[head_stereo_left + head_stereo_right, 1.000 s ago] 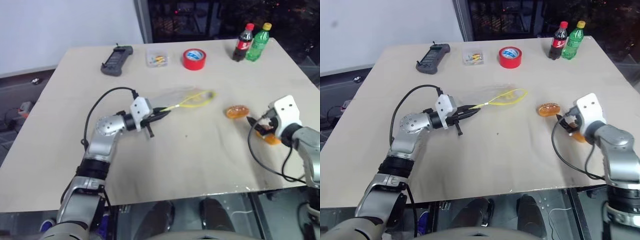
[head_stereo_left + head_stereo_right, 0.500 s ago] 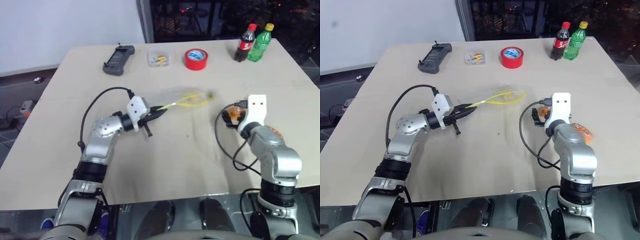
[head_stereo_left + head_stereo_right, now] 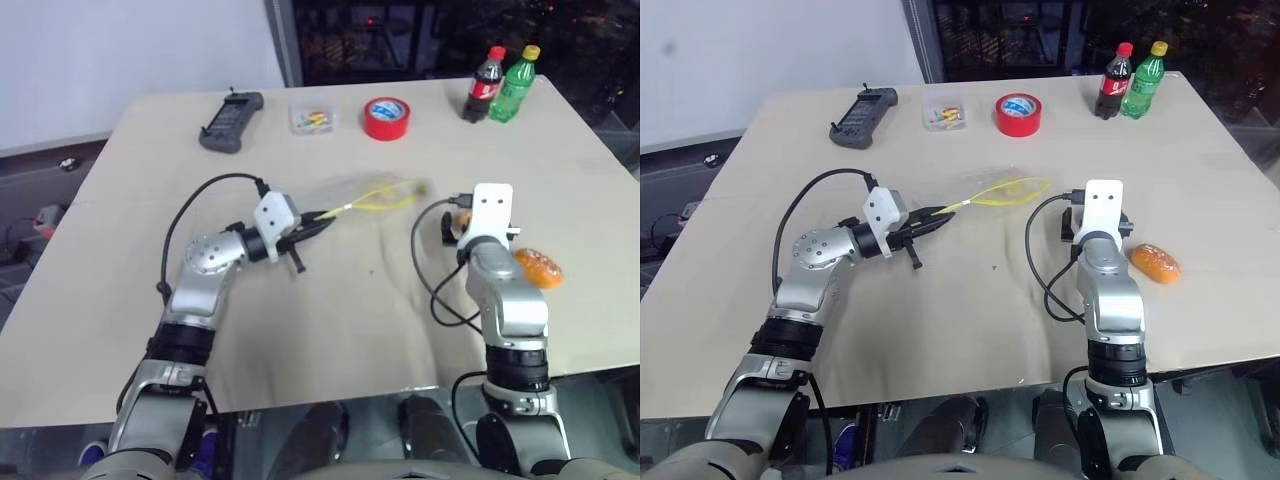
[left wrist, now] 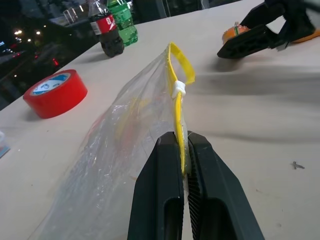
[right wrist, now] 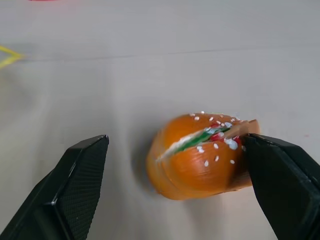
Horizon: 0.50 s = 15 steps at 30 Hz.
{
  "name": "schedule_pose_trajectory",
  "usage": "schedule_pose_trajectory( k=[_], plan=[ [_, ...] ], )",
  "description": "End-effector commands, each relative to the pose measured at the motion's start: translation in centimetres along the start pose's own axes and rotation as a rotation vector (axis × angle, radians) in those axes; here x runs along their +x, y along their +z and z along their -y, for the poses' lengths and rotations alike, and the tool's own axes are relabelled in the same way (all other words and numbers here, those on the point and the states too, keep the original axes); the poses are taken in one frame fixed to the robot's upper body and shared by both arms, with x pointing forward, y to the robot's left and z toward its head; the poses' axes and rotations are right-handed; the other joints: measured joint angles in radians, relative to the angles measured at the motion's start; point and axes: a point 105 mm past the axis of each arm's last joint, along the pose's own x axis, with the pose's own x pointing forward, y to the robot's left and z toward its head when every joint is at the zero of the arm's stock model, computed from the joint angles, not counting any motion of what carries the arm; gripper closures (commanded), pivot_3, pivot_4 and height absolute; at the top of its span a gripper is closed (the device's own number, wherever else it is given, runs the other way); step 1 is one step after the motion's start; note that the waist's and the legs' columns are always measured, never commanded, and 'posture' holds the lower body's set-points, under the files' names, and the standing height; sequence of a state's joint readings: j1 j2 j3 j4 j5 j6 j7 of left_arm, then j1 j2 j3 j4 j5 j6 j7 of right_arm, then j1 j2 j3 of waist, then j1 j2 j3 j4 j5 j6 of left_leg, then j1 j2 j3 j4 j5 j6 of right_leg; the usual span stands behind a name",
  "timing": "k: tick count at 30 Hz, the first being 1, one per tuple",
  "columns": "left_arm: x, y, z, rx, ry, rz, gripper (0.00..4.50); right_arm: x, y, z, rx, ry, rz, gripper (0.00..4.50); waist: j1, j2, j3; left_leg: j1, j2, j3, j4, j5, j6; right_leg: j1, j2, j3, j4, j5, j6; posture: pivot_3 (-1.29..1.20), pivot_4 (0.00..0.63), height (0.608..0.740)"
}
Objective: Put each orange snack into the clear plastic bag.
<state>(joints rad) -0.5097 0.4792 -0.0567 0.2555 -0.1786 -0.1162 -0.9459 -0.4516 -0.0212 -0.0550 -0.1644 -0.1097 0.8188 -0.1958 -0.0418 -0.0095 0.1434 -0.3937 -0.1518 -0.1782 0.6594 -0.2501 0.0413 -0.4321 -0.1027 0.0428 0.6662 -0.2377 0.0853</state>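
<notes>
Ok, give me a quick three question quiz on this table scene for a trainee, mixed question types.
1. True or false: the left gripper is shut on the clear plastic bag.
2. Between the right gripper's open fingers lies: A) the red tape roll B) an orange snack C) the green bottle.
3. Fill in: the other orange snack lies on the ____ beside the right arm.

Key: 1 true; 2 B; 3 table.

A pale wooden table (image 3: 330, 330) is carrying a black handheld controller (image 3: 232, 122), a small clear box (image 3: 313, 119), a red tape roll (image 3: 387, 118), a cola bottle (image 3: 483, 84), a green bottle (image 3: 515, 83), and two orange snacks (image 3: 538, 267) (image 5: 202, 155).
</notes>
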Motion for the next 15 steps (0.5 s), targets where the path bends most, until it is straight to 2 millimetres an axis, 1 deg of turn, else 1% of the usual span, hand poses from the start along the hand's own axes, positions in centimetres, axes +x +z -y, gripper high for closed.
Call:
schedule_pose_trajectory(
  k=[1, 2, 3, 4, 5, 9, 11, 13, 15],
  plan=[
    [-0.2, 1.4, -0.5, 0.058, 0.016, 0.037, 4.50, 0.3, 0.3, 0.2, -0.058, -0.030, 0.039, 0.03, -0.001, 0.000, 0.000, 0.000, 0.000, 0.000, 0.000, 0.000, 0.000, 0.000, 0.000, 0.000, 0.000, 0.000, 0.000, 0.00, 0.150, 0.740],
    [-0.2, 1.4, -0.5, 0.058, 0.017, 0.037, 4.50, 0.4, 0.2, 0.2, -0.061, -0.033, 0.038, 0.28, -0.001, 0.000, 0.000, 0.000, 0.000, 0.000, 0.000, 0.000, 0.000, 0.000, 0.000, 0.000, 0.000, 0.000, 0.000, 0.00, 0.150, 0.740],
    [-0.2, 1.4, -0.5, 0.058, 0.020, 0.038, 4.50, 0.5, 0.3, 0.4, -0.084, -0.042, 0.053, 0.28, -0.001, 0.000, 0.000, 0.000, 0.000, 0.000, 0.000, 0.000, 0.000, 0.000, 0.000, 0.000, 0.000, 0.000, 0.000, 0.00, 0.150, 0.740],
    [-0.2, 1.4, -0.5, 0.059, 0.021, 0.038, 4.50, 0.6, 0.4, 0.5, -0.099, -0.049, 0.064, 0.73, -0.001, 0.000, 0.000, 0.000, 0.000, 0.000, 0.000, 0.000, 0.000, 0.000, 0.000, 0.000, 0.000, 0.000, 0.000, 0.00, 0.150, 0.740],
    [-0.2, 1.4, -0.5, 0.058, 0.023, 0.039, 4.50, 0.6, 0.5, 0.6, -0.119, -0.051, 0.079, 1.02, -0.001, 0.000, 0.000, 0.000, 0.000, 0.000, 0.000, 0.000, 0.000, 0.000, 0.000, 0.000, 0.000, 0.000, 0.000, 0.00, 0.150, 0.740],
    [-0.4, 1.4, -0.4, 0.053, 0.032, 0.043, 4.50, 0.3, 1.1, 0.9, -0.220, -0.043, 0.154, 2.88, -0.001, 0.000, 0.000, 0.000, 0.000, 0.000, 0.000, 0.000, 0.000, 0.000, 0.000, 0.000, 0.000, 0.000, 0.000, 0.00, 0.150, 0.740],
    [-0.4, 1.4, -0.4, 0.049, 0.035, 0.049, 4.50, -0.1, 1.5, 0.9, -0.295, -0.027, 0.202, 3.73, 0.000, 0.000, 0.000, 0.000, 0.000, 0.000, 0.000, 0.000, 0.000, 0.000, 0.000, 0.000, 0.000, 0.000, 0.000, 0.00, 0.150, 0.740],
    [-0.4, 1.5, -0.4, 0.029, 0.041, 0.063, 4.50, -0.8, 2.1, 0.5, -0.350, 0.020, 0.266, 3.73, 0.000, 0.000, 0.000, 0.000, 0.000, 0.000, 0.000, 0.000, 0.000, 0.000, 0.000, 0.000, 0.000, 0.000, 0.000, 0.00, 0.150, 0.740],
    [-0.4, 1.5, -0.3, 0.023, 0.040, 0.067, 4.50, -1.7, 2.7, -0.1, -0.361, 0.106, 0.318, 3.73, 0.000, 0.000, 0.000, 0.000, 0.000, 0.000, 0.000, 0.000, 0.000, 0.000, 0.000, 0.000, 0.000, 0.000, 0.000, 0.00, 0.150, 0.740]
  ],
)
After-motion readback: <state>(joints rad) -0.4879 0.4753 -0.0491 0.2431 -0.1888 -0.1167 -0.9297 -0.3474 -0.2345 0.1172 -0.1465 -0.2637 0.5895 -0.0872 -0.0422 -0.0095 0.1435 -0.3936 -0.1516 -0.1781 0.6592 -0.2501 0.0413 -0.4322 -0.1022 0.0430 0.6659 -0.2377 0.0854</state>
